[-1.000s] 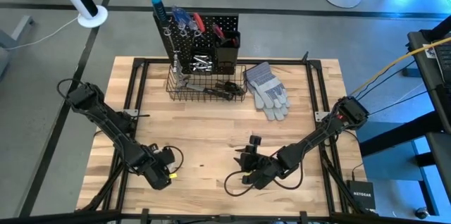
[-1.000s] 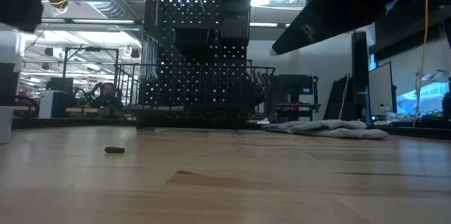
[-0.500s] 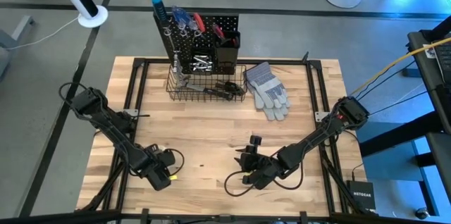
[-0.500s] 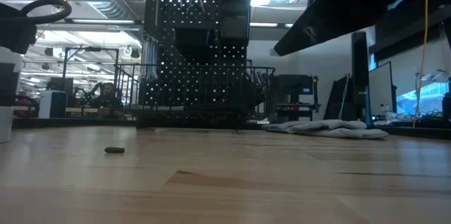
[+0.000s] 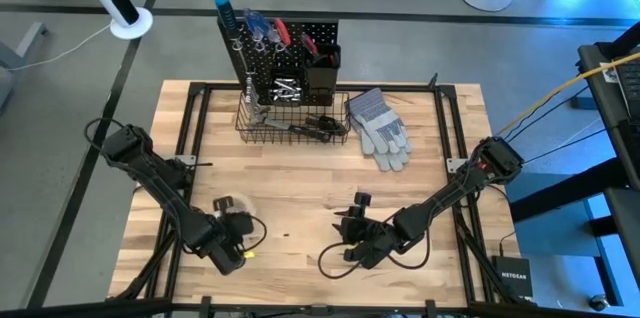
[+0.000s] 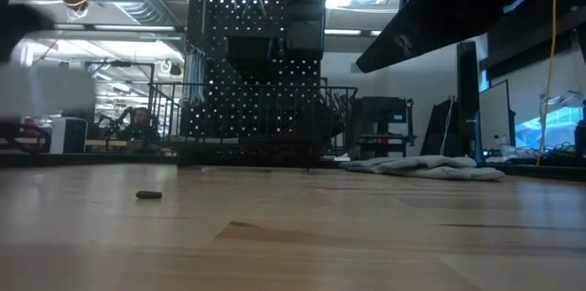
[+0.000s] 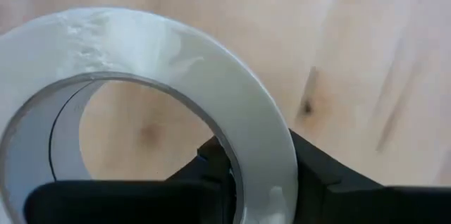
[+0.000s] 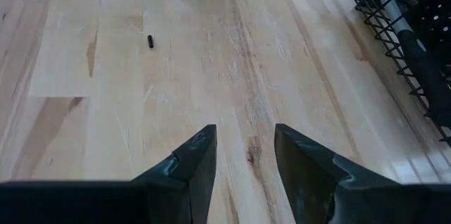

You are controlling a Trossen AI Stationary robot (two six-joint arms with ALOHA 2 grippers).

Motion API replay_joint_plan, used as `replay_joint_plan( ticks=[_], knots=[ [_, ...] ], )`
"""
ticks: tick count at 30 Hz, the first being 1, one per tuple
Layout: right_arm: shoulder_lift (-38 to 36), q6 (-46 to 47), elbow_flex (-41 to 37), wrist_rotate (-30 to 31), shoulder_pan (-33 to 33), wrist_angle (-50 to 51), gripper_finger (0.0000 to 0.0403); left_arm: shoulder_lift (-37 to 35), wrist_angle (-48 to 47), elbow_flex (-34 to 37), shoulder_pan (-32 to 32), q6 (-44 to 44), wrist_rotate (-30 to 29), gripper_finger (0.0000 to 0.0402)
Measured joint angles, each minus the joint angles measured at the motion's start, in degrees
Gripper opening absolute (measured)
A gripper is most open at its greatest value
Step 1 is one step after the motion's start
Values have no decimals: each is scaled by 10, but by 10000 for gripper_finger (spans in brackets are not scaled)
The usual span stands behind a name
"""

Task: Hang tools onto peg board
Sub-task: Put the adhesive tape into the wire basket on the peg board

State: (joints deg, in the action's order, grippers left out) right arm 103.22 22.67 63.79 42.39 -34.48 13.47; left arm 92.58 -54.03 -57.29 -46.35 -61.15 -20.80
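While my left gripper (image 5: 231,230) clamps the wall of the white tape roll (image 7: 232,111), 1 finger inside the ring and 1 outside as my left wrist view shows, I judge the pick-up step to be in hand: the roll sits low over the near-left part of the table (image 5: 300,173), well apart from the peg board (image 5: 285,53) at the far edge. Next I would need to lift, carry the roll far and rightward across the bare wood, and line its hole up with a free hook, keeping it from slipping. My right gripper (image 8: 243,155) waits near the near-middle of the table, fingers parted and holding nothing. I count 1 tape roll, 1 peg board with 1 wire basket (image 5: 293,118) at its foot, 2 grey gloves (image 5: 380,128) beside it, and 1 small dark bit (image 8: 150,41) lying on the wood.
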Motion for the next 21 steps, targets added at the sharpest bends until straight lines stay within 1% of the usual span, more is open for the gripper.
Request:
replay_joint_plan(
  ticks=[3, 7, 9, 12, 14, 17, 19, 21],
  knots=[
    [0, 0, 0, 0, 0, -2, 150, 0, -50, -38, -1, 42, -59, 75],
    [0, 2, 0, -11, 0, -22, 150, -1, -31, -80, -10, 130, -142, 75],
    [0, -2, 0, -18, 0, -49, 150, -1, -28, -88, -12, 172, -156, 75],
    [0, -18, 0, -23, 1, -118, 150, -2, -19, -102, -8, 225, -155, 75],
    [0, -76, 0, -12, 5, -188, 150, -4, -23, -106, -5, 243, -148, 75],
    [0, -187, 0, -18, 9, -270, 152, -3, -21, -114, 3, 259, -132, 75],
    [5, -277, 1, -19, 9, -326, 163, -4, -19, -121, 10, 271, -117, 75],
    [10, -367, 7, -24, 9, -360, 184, -4, -15, -127, 19, 285, -96, 75]
  ],
)
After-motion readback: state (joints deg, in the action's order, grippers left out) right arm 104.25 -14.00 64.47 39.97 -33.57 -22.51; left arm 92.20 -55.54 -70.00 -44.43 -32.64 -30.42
